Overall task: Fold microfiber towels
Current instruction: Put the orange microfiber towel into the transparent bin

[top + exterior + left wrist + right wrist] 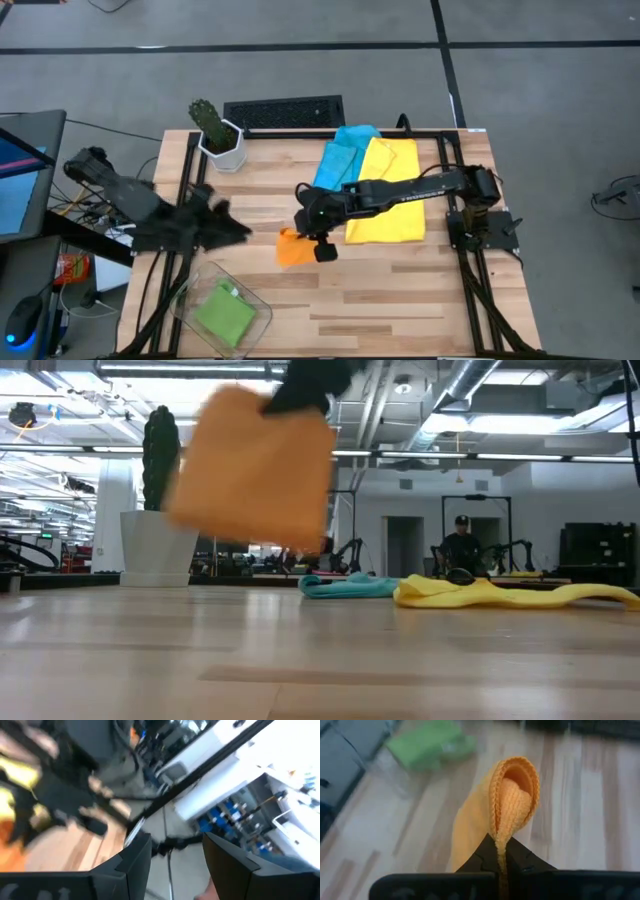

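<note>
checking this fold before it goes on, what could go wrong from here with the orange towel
The right gripper pinches the folded orange towel only at its edge and holds it off the table; it could slip out or unfold. The clear bin with the green towel sits just ahead; a low swing might snag its rim.

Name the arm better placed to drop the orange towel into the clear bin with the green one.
Right. Its hand is shut on the orange towel, lifted off the table, near the clear bin. The left hand holds nothing.
</note>
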